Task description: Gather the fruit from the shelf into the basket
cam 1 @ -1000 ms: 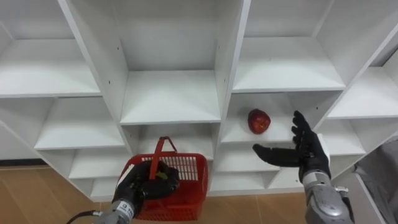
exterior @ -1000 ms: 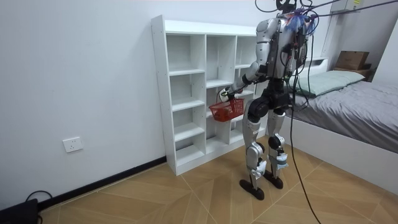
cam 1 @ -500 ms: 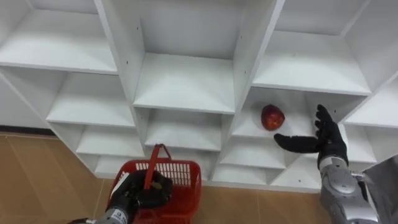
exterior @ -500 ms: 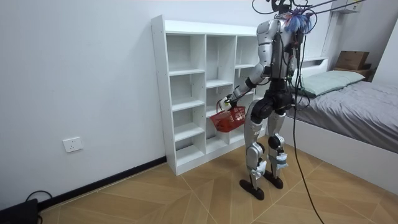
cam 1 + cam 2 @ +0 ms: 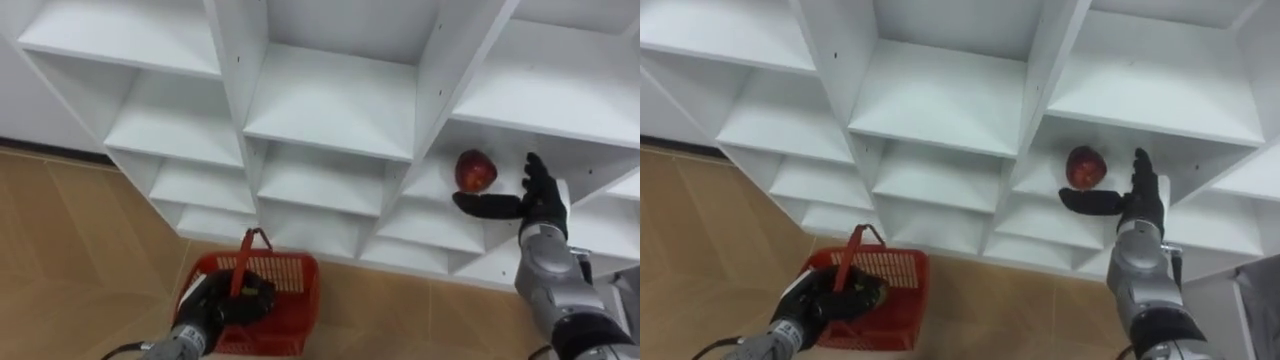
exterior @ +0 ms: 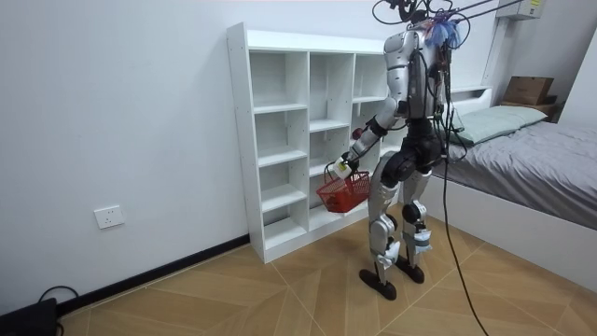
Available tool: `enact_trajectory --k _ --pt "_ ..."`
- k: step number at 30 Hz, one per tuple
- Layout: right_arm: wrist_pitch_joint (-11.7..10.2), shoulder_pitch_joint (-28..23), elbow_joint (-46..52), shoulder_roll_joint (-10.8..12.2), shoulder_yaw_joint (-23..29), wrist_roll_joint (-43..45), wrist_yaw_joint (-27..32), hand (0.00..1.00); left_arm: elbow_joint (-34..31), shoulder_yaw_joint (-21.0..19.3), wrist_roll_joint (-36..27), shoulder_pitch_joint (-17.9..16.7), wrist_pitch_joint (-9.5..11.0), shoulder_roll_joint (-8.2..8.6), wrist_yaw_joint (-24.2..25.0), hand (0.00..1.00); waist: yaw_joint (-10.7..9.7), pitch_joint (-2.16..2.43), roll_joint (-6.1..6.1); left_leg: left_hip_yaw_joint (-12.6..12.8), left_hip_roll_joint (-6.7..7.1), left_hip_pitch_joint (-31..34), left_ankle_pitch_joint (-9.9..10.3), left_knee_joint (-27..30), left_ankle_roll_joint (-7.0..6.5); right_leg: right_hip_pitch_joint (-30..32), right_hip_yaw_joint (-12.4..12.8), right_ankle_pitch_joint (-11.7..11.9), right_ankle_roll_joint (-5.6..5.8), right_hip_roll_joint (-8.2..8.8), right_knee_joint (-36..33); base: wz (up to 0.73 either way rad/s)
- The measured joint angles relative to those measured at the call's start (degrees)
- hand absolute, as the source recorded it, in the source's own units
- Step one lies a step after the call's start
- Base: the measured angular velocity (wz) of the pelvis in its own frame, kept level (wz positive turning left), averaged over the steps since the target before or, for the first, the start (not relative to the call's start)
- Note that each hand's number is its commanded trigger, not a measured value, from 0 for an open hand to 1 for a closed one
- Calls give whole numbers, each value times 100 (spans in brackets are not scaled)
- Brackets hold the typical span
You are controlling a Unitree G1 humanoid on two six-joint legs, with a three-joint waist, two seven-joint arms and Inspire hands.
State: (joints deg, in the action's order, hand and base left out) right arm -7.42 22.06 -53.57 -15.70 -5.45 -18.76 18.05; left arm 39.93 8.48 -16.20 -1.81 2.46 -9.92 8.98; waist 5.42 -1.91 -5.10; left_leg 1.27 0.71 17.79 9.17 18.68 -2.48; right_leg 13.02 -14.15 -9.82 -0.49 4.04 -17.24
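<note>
A red apple (image 5: pixel 475 171) (image 5: pixel 1085 166) sits on a shelf in the right column of the white closet (image 5: pixel 330 100) (image 6: pixel 298 131). My right hand (image 5: pixel 535 200) (image 5: pixel 1135 203) is open just right of the apple, thumb reaching under it, not touching as far as I can see. My left hand (image 5: pixel 215 305) (image 5: pixel 815 300) is shut on the handle of a red basket (image 5: pixel 285 300) (image 5: pixel 890 290) (image 6: pixel 343 191), held low in front of the closet's lower shelves. A dark fruit seems to lie in the basket, mostly hidden by my hand.
The other closet shelves hold nothing. Wooden floor (image 5: pixel 70 250) lies below. In the room view I stand facing the closet, with a bed (image 6: pixel 532 159) at the room view's right behind me.
The camera has tilted down and left. My right hand has moved closer to the apple. The basket hangs lower than before.
</note>
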Motion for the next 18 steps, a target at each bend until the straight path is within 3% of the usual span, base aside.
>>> enact_trajectory --k 3,12,18 --pt "0 134 -24 -1 0 12 19 0 277 128 4 177 4 -6 -8 100 21 -44 -23 -4 -8 202 -3 113 -5 201 5 4 -10 -4 -82 0" --pt "62 391 -179 -3 0 76 195 0 407 301 18 376 2 -24 -141 100 118 -63 -21 14 -20 580 -9 183 -13 607 73 10 -18 14 -177 -2" --pt "100 679 -188 -128 2 116 258 0 409 318 9 507 0 -13 -196 100 94 -102 -13 19 -21 701 -9 205 -14 753 49 8 -15 26 -255 -1"
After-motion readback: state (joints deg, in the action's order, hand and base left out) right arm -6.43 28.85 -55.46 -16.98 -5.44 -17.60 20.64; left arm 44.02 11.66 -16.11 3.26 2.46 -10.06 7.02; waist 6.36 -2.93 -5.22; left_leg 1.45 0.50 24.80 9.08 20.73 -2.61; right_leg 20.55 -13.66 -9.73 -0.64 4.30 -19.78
